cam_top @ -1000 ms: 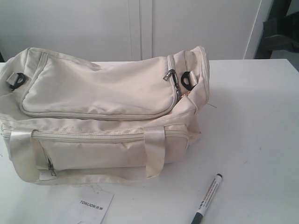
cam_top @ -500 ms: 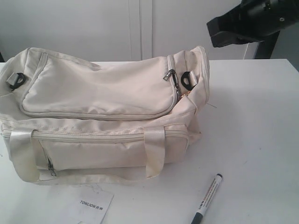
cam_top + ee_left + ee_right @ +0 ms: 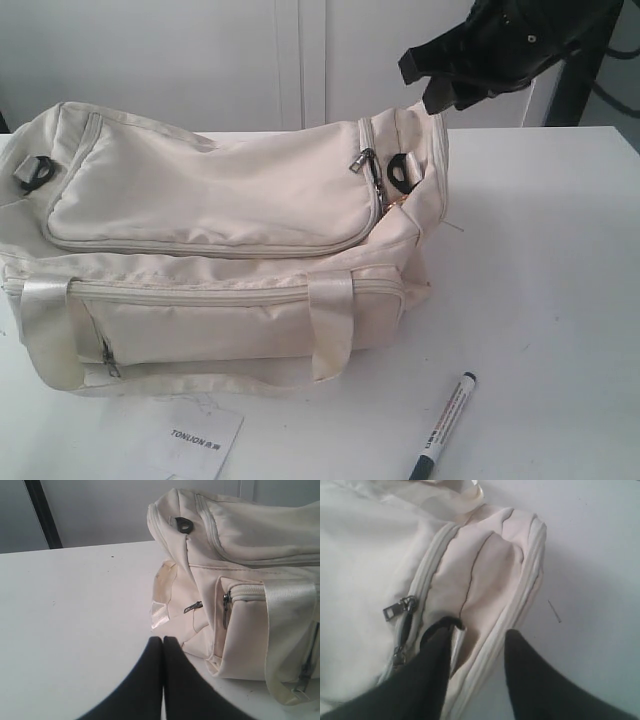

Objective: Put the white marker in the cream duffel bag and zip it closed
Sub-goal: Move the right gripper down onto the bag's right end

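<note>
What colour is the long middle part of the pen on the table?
White with red and black print. The white marker shows best in the exterior view.

You are seeing one cream duffel bag (image 3: 220,215), one white marker (image 3: 445,425), one printed card (image 3: 198,441), and two grippers: left gripper (image 3: 163,642) and right gripper (image 3: 482,630).

The left hand (image 3: 162,643) shows two black fingers (image 3: 145,680) pressed flat together with nothing between them, high over the bare white counter (image 3: 75,620). Just beyond their tips, a large soft cream fabric duffel bag (image 3: 240,560) rests on the counter. A black strap clip (image 3: 183,524) sits at its near end. Lower down are two small metal zip pulls (image 3: 193,607), and a cream webbing handle (image 3: 287,630) runs down its side.
</note>
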`<action>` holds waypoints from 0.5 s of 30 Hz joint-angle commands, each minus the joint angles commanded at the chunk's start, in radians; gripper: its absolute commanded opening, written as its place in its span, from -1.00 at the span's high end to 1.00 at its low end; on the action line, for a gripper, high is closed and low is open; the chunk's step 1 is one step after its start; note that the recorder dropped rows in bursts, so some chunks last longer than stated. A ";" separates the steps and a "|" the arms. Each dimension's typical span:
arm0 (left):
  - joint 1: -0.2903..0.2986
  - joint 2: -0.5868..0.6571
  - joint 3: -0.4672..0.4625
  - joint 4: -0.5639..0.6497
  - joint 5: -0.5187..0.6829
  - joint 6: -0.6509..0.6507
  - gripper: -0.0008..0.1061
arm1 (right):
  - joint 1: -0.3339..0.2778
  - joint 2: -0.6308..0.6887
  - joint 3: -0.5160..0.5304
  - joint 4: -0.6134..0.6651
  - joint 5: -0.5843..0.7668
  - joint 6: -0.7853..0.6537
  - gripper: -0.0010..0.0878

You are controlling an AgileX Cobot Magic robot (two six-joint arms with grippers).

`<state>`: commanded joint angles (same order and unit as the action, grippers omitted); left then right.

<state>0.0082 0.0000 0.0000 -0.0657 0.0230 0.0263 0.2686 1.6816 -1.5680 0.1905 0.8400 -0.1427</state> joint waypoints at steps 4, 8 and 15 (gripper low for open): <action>0.000 0.000 0.000 0.000 0.000 0.000 0.99 | 0.000 0.027 0.000 -0.029 -0.024 0.051 -0.38; 0.000 0.000 0.000 0.000 0.000 0.000 0.99 | 0.000 0.059 0.000 -0.031 -0.036 0.052 -0.38; 0.000 0.000 0.000 0.000 0.000 -0.004 0.99 | 0.000 0.114 0.000 -0.033 -0.052 0.052 -0.38</action>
<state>0.0082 0.0000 0.0000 -0.0657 0.0230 0.0219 0.2686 1.7959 -1.5680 0.1577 0.7878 -0.0904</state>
